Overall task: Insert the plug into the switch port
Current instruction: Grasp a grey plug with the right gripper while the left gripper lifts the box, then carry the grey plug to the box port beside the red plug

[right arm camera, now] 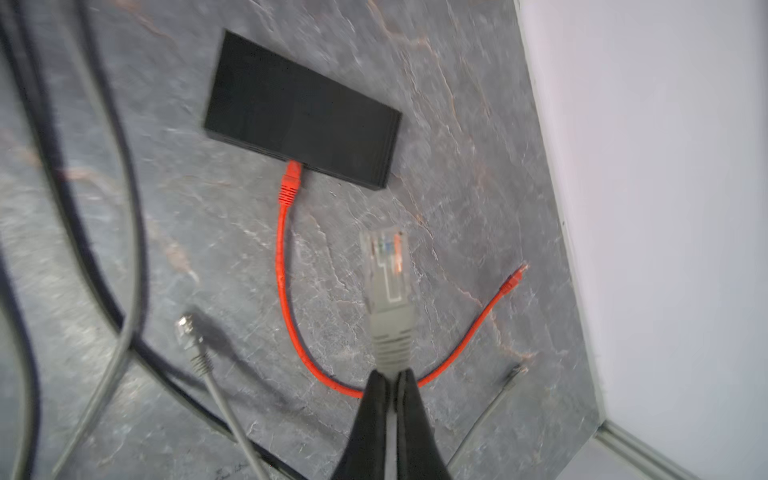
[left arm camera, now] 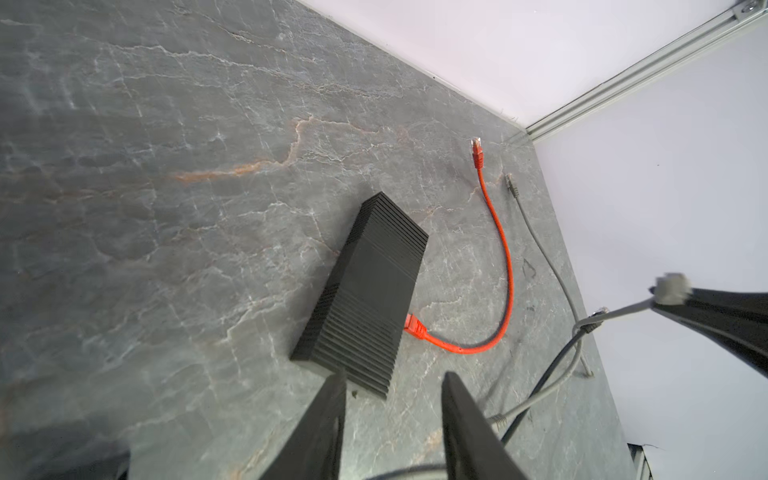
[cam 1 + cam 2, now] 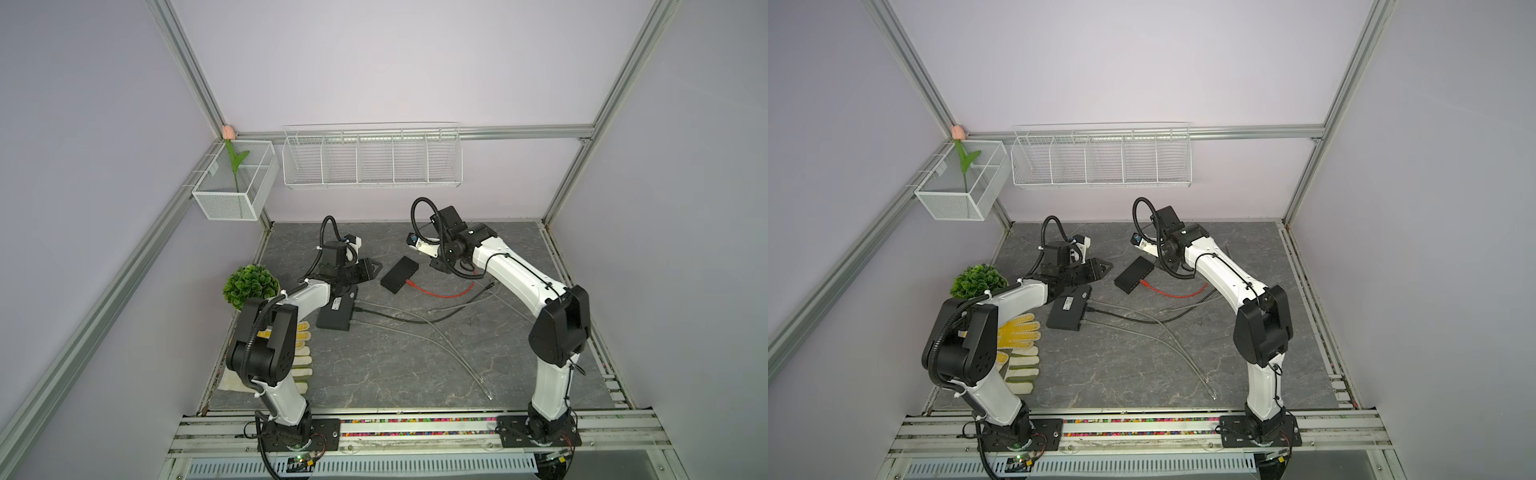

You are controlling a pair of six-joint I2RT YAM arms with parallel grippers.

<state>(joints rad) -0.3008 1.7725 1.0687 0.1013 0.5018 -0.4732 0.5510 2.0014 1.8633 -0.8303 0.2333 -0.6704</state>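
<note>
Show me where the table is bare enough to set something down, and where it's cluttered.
Bare: the front stretch of the table between the gloves and the long gray cables; also the back strip behind the switch. Crowded: the middle, where cables cross between the black box and the red cable.

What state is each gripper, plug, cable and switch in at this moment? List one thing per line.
grey plug, gripped, not yet in a port
right gripper, shut on grey plug
switch, lying flat, one port taken by the red cable
red cable, one end in the switch, other end loose
left gripper, open, empty
</note>
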